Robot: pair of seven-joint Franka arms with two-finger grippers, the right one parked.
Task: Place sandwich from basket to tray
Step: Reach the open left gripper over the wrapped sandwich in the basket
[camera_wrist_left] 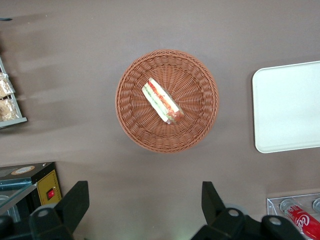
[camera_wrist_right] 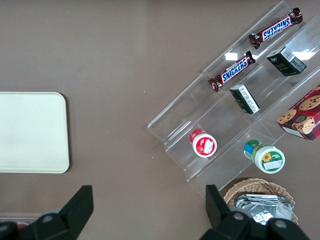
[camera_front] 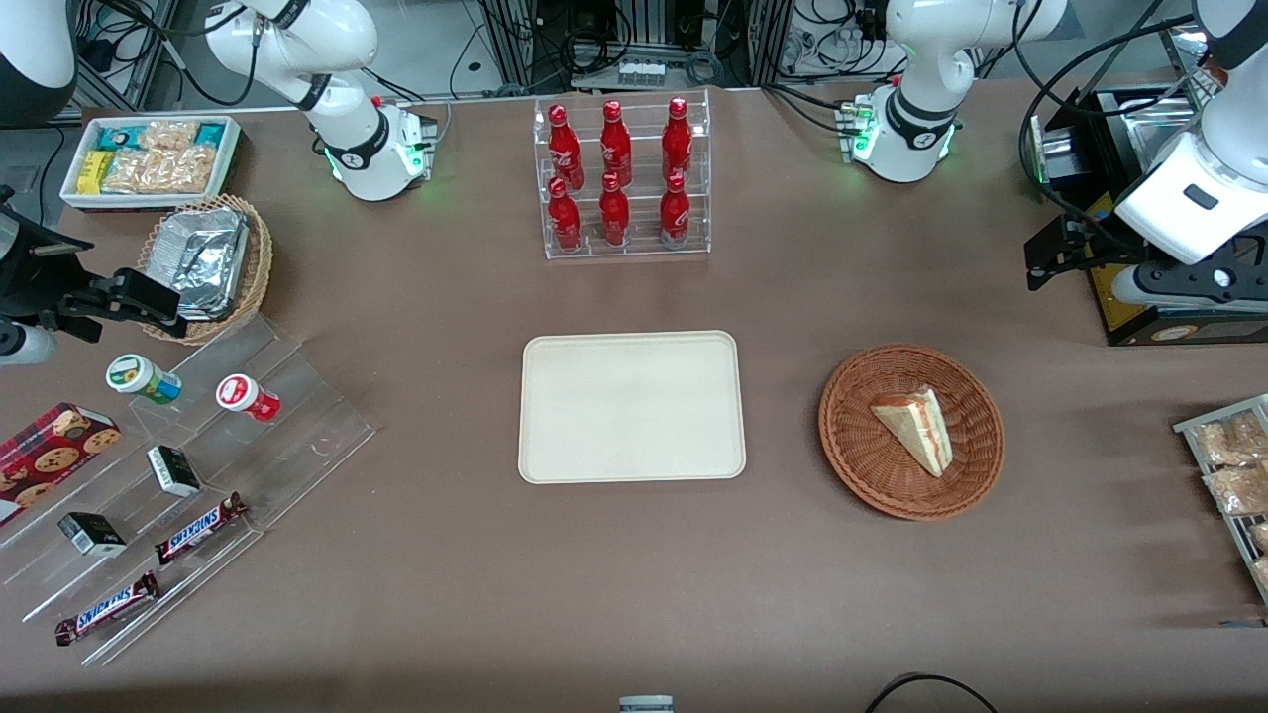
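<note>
While the sandwich (camera_front: 916, 428) lies in the round reddish-brown basket (camera_front: 842, 436), the gripper (camera_front: 1055, 253) hangs in the air with nothing in it. In the front view the gripper sits in the upper half of the frame, at the working arm's end of the table (camera_front: 396, 594). It is farther from the camera than the basket and well apart from it. The wrist view shows its two black fingers (camera_wrist_left: 75, 200) spread wide, with bare brown tabletop between them.

The sandwich is a pale triangular wedge. It rests on its side near the basket's middle, and its red-orange and green filling shows along one long edge. From the wrist camera that striped edge faces up, and the wedge (camera_wrist_left: 161, 100) lies diagonally across the weave (camera_wrist_left: 130, 120).

The cream-white tray (camera_front: 631, 406) lies flat in the centre of the front frame. It is beside the basket, toward the parked arm's end, with a strip of table between them. The two lie at about the same distance from the front camera. In the wrist view only part of the tray (camera_wrist_left: 287, 107) shows.

In the upper middle of the front frame, a clear rack of red bottles (camera_front: 622, 178) stands farther from the camera than the tray.
</note>
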